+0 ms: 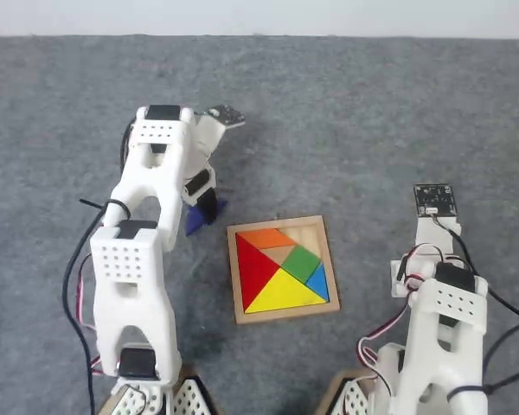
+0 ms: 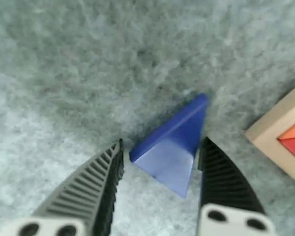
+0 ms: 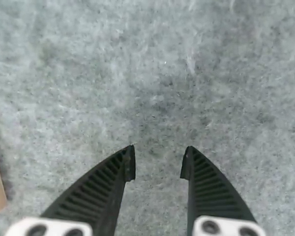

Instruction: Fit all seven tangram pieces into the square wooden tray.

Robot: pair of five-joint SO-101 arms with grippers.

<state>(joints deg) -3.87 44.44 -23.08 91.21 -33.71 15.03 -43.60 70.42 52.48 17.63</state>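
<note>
One piece, the blue triangle point(image 2: 174, 142), lies outside the tray point(image 1: 233, 277), on the grey table point(image 1: 372, 112) just beside the tray's upper left corner. Inside the tray I count five coloured pieces, and bare wood shows near the middle and at the upper right corner, so I judge the task to be more than half done. The triangle looks like painted wood, so it should be light and stiff, not fragile, but its smooth faces may slip. Its thin shape also gives little height to hold. In my opinion the best place to take it is across two opposite edges, low near the table, and not on a sharp corner, where it may turn between the fingers. The left gripper point(image 2: 162, 143) stands over the triangle with the arm stretched forward and the wrist bent down. Its fingers are apart, one on each side of the piece. One finger is very near an edge, and on the other side a small gap is visible, so nothing is clamped. The right gripper point(image 3: 160, 148) hangs above bare table to the right of the tray, its arm folded back, fingers apart and holding nothing.
</note>
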